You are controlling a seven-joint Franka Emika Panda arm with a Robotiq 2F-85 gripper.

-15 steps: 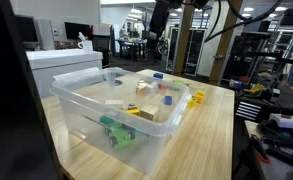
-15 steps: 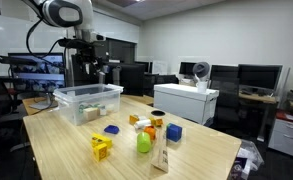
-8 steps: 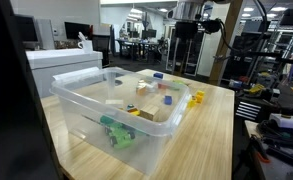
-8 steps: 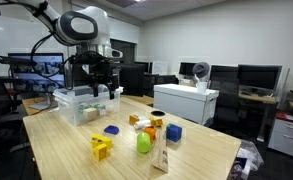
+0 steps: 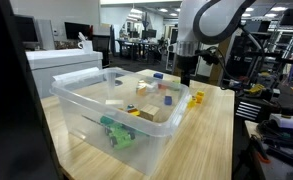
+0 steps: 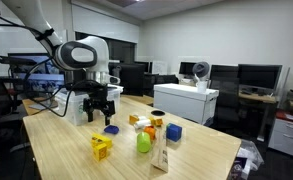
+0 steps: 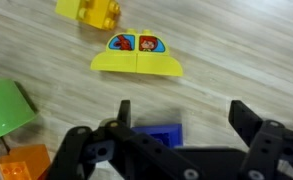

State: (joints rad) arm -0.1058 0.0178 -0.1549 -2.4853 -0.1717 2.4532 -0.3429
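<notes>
The gripper (image 7: 180, 115) hangs over the wooden table (image 7: 236, 40) with its jaws spread as wide as they go and nothing caught between them. Both fingers (image 7: 124, 112) point straight down at the boards.

The thing closest to it is a blue block (image 7: 154, 131). In the wrist view the block lies flat on the table under the open jaws, nearer the finger toward that view's left edge, and partly hidden by the gripper body. In an exterior view the same blue block (image 6: 111, 129) sits just below and beside the fingertips of the gripper (image 6: 100, 117). I cannot tell from here whether they touch.

Just beyond the fingertips lies a yellow piece (image 7: 136, 55), curved along one edge, with two small pictures on it. Farther out past it is a chunky yellow block (image 7: 89, 10). Off to the side of the near finger is a green piece (image 7: 6, 108), and an orange block (image 7: 24, 162) lies close beside that.

A clear bin (image 6: 81, 100) with toys inside stands on the table behind the arm. In an exterior view, the gripper (image 5: 184, 80) hovers past the far end of the clear bin (image 5: 86, 105).
</notes>
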